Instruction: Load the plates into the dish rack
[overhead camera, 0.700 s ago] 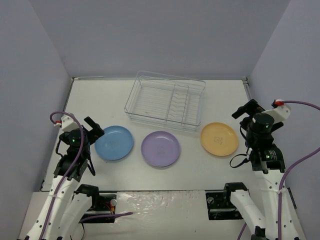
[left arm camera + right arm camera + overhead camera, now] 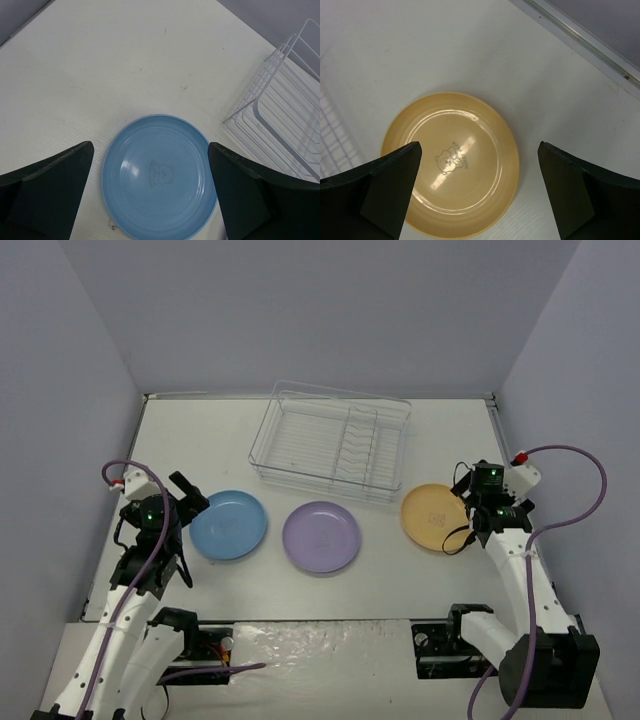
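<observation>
Plates lie flat in a row on the tabletop (image 2: pixel 200 430), in front of the rack (image 2: pixel 330 443); none is loaded. The blue plate (image 2: pixel 228 525) is at the left, the purple plate (image 2: pixel 321 537) in the middle and the yellow plate (image 2: pixel 437 517) at the right, just beside the rack's near right corner. The plates do not touch each other.

The left pincer (image 2: pixel 150 150) is spread and holds nothing. In its wrist view the blue plate (image 2: pixel 160 175) lies between the two fingers (image 2: pixel 55 185), lower than them and apart from both.

The right pincer (image 2: pixel 480 145) is likewise spread and empty. The yellow plate (image 2: pixel 452 162) lies between its fingers (image 2: pixel 580 190), with no contact visible.

The left wrist view cuts off the plate's near rim at the bottom edge. Each plate carries a small printed figure at its centre; the lettering is too small to read. The left wrist view shows only one corner of the rack (image 2: pixel 280 115). From overhead, the right pincer's fingers are hard to separate from the arm.
</observation>
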